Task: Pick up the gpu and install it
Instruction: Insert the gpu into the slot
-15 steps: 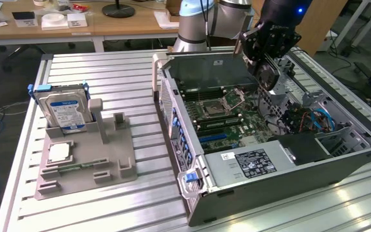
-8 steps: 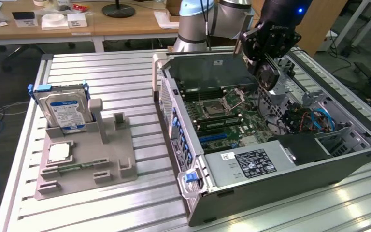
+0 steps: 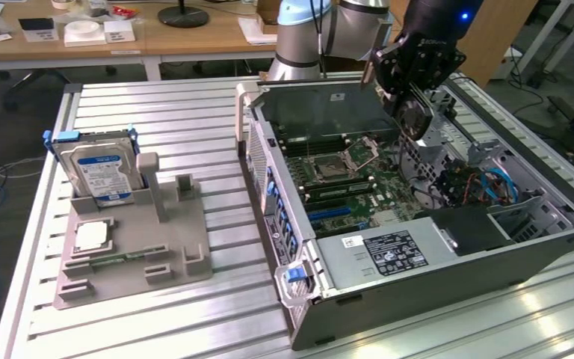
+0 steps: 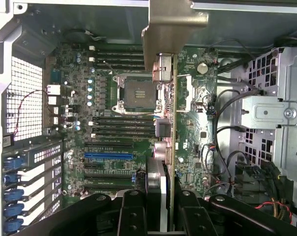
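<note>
My jaws hold the gpu (image 3: 414, 112) above the motherboard (image 3: 342, 161), over the far end of the open computer case (image 3: 447, 298). The case lies on the table (image 3: 167, 112), at the exterior view's right. At its left sits a tray (image 3: 182, 262), with a hard drive (image 3: 98, 172) standing in its far end.

The ribbed metal tabletop (image 3: 167, 120) spans the frame. On it, a grey parts holder (image 3: 107, 280) sits lower left. An open computer case (image 3: 447, 292) stands at right.
</note>
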`<action>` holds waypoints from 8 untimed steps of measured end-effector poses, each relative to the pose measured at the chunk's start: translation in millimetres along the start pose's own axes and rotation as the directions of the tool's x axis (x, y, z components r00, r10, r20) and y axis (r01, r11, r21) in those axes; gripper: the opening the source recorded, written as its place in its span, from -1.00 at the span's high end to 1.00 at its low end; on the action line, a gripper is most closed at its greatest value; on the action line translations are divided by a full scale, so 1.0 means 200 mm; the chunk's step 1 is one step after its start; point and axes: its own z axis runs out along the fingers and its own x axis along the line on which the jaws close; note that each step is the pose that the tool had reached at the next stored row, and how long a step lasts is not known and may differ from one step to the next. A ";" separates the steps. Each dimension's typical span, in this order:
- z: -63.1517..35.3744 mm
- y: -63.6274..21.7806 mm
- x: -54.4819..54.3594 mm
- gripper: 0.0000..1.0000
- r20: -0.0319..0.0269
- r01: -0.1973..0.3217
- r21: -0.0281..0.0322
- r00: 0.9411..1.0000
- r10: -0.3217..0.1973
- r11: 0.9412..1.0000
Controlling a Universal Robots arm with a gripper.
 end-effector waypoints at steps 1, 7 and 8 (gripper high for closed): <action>0.000 0.000 0.00 0.44 -0.001 0.013 0.000 1.000 -0.013 1.000; 0.000 0.000 0.00 0.44 -0.005 0.120 -0.001 0.993 -0.120 0.993; 0.000 0.000 0.00 0.44 -0.006 0.138 -0.001 0.990 -0.138 0.990</action>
